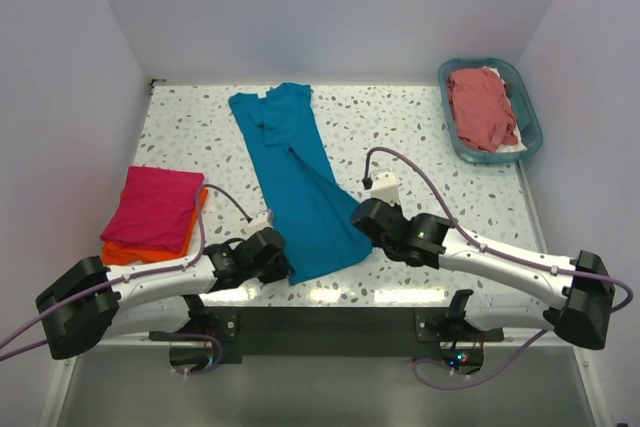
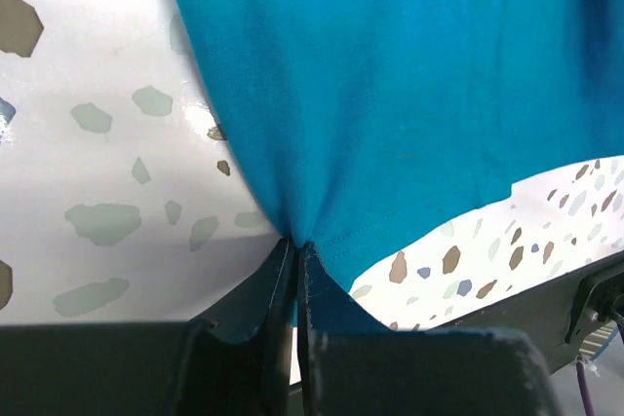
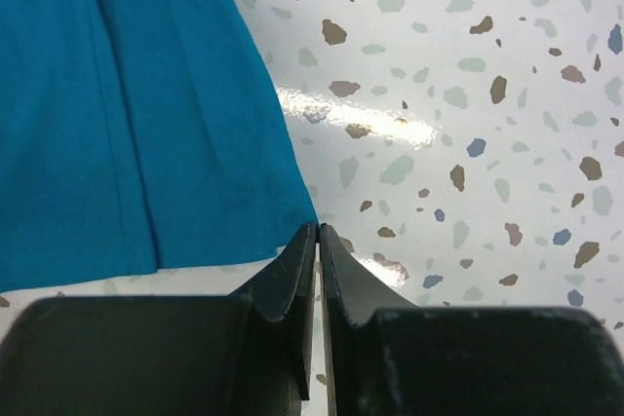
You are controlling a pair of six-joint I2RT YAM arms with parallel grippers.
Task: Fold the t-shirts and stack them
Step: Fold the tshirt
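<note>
Left gripper point(image 2: 295, 243) and right gripper point(image 3: 318, 230) each clamp tight on a near hem corner of the teal t-shirt point(image 1: 300, 182), seemingly to fold it over.

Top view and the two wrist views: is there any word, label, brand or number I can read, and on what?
None can be read in any view. The teal t-shirt, pink t-shirt, orange t-shirt, basket, left arm and right arm all look plain.
</note>
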